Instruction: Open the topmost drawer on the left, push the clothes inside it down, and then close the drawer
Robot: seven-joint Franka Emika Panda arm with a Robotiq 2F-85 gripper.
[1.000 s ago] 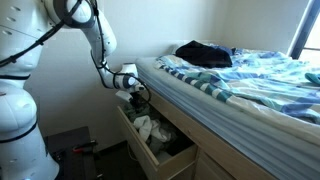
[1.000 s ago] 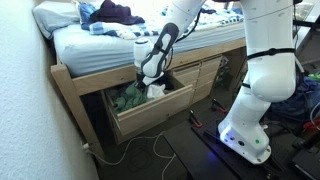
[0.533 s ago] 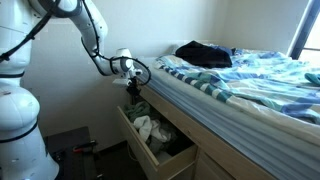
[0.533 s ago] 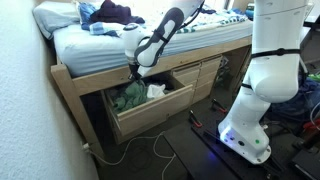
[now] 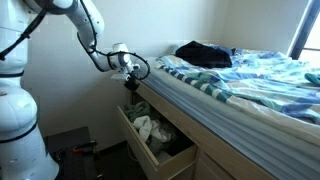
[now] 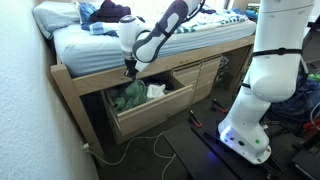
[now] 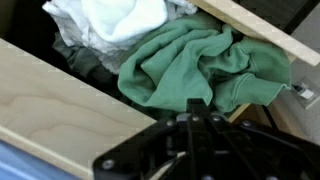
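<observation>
Right now, in an exterior view, your pincer (image 5: 130,86) hangs in the air above the far end of the topmost drawer (image 5: 136,146). The drawer stands pulled out from under the bed (image 5: 220,108). The clothes (image 5: 150,128) lie heaped inside it, clear of the fingers, while a black garment (image 5: 203,53) and striped bedding (image 5: 262,70) sit up on the mattress. Seen from the opposite side in an exterior view, the pincer (image 6: 128,69) points downward beside the bed's edge. It is above the open drawer (image 6: 152,110), and the clothes (image 6: 133,96) show over the pale front panel. From the wrist view you look straight down into the drawer. The clothes (image 7: 185,62) fill it, a green garment in the middle and white fabric towards the top, with pale wood (image 7: 50,100) on either side. Your pincer (image 7: 192,120) is fully closed, its fingers meeting with nothing between them, and it holds nothing.
</observation>
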